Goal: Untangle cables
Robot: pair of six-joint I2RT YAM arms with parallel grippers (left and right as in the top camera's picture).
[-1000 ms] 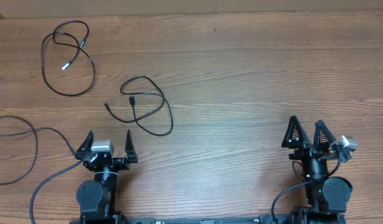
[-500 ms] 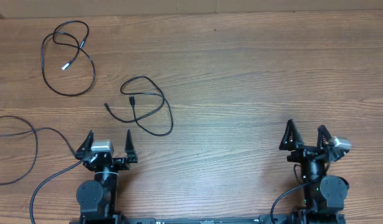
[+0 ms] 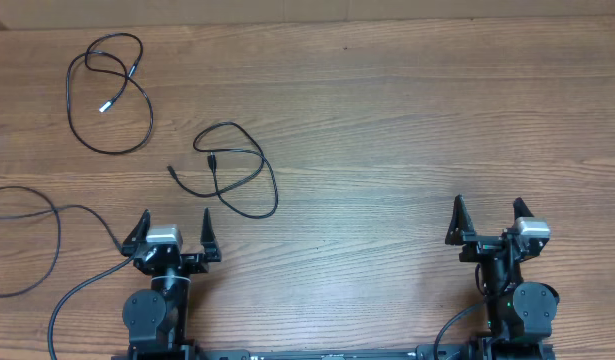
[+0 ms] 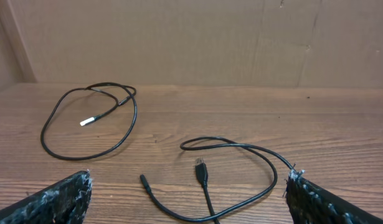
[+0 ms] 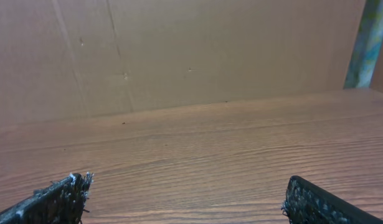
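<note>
Two thin black cables lie apart on the wooden table. One cable (image 3: 112, 95) with a silver tip loops at the far left, and the left wrist view shows it too (image 4: 91, 127). The other cable (image 3: 237, 175), black-plugged, crosses over itself nearer the middle and lies just ahead of my left gripper (image 3: 175, 226), as the left wrist view shows (image 4: 235, 180). That gripper (image 4: 188, 193) stands open and empty. My right gripper (image 3: 488, 216) is open at the front right, with only bare wood between its fingers (image 5: 188, 196).
A thicker black arm cord (image 3: 42, 240) curves over the table at the left edge, beside the left arm base. A brown cardboard wall (image 5: 191, 50) runs along the table's far edge.
The right gripper has turned at the wrist and dropped slightly, so its fingers now stand spread side by side. The left arm and both cables have not moved.
</note>
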